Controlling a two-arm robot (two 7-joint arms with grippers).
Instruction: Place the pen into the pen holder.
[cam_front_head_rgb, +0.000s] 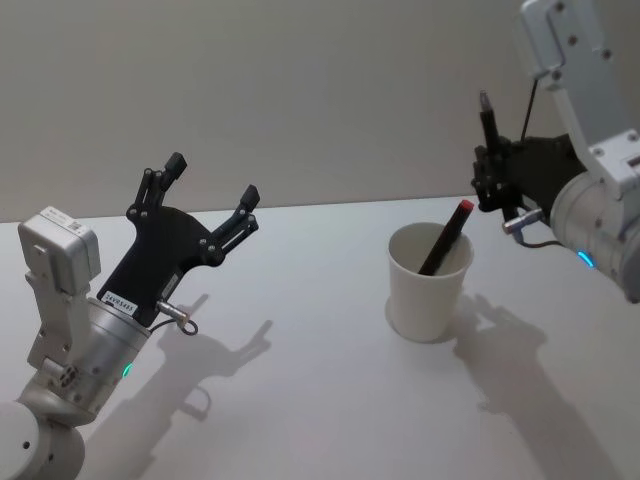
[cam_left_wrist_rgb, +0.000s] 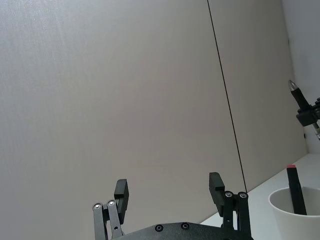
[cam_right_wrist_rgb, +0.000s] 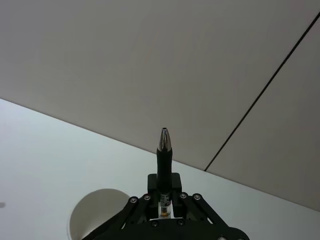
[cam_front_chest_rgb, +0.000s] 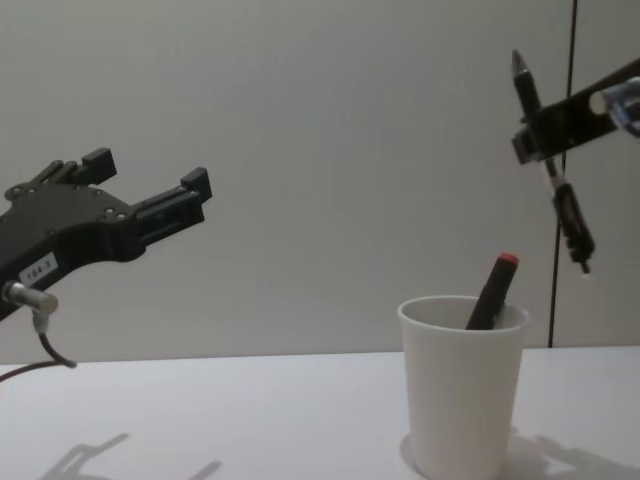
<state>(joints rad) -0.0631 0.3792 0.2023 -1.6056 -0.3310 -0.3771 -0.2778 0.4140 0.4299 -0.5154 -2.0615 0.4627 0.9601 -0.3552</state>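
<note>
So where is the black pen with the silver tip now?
The black pen with the silver tip is clamped in the right gripper, raised on the robot's right, above and slightly beyond the white paper cup.

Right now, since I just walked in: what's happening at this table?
The right gripper holds a black pen in its fingers, raised above and to the right of the white pen holder. A red-capped pen already leans inside the holder. The left gripper hangs open over the table, holding nothing.
</note>
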